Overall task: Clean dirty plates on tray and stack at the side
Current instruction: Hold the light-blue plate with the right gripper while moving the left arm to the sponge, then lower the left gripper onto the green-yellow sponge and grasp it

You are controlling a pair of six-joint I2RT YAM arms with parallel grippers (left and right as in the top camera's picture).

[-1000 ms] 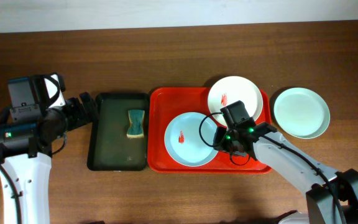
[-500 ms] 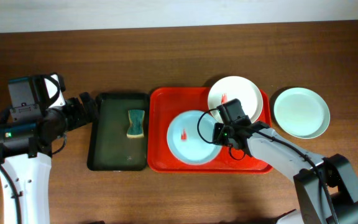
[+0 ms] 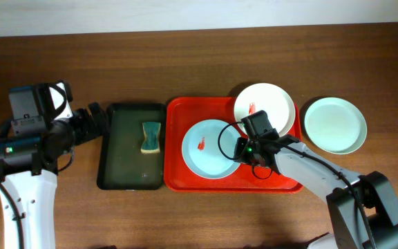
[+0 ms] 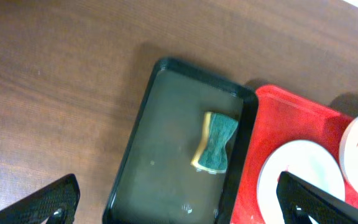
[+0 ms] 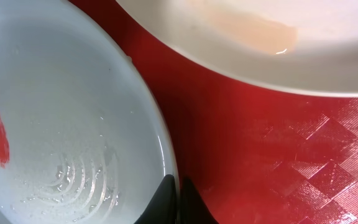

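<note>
The red tray (image 3: 175, 178) holds a mint-green plate (image 3: 209, 149) with a red smear and a white plate (image 3: 264, 109) with a red smear, which overhangs the tray's far right corner. A second mint-green plate (image 3: 334, 124) lies on the table to the right of the tray. My right gripper (image 3: 239, 149) is shut on the right rim of the smeared mint-green plate; in the right wrist view the fingers (image 5: 178, 199) pinch that plate's (image 5: 55, 124) edge over the tray (image 5: 278, 155). My left gripper (image 4: 179, 202) is open and empty, above the dark green tray.
A dark green tray (image 3: 119, 162) lies left of the red tray and holds a green and yellow sponge (image 3: 150, 137). The sponge (image 4: 216, 142) and green tray (image 4: 160, 155) also show in the left wrist view. The brown table runs to a white wall behind.
My right gripper has closed on the rim of the smeared mint-green plate, and the plate has shifted slightly left and back. The left arm has not moved.
</note>
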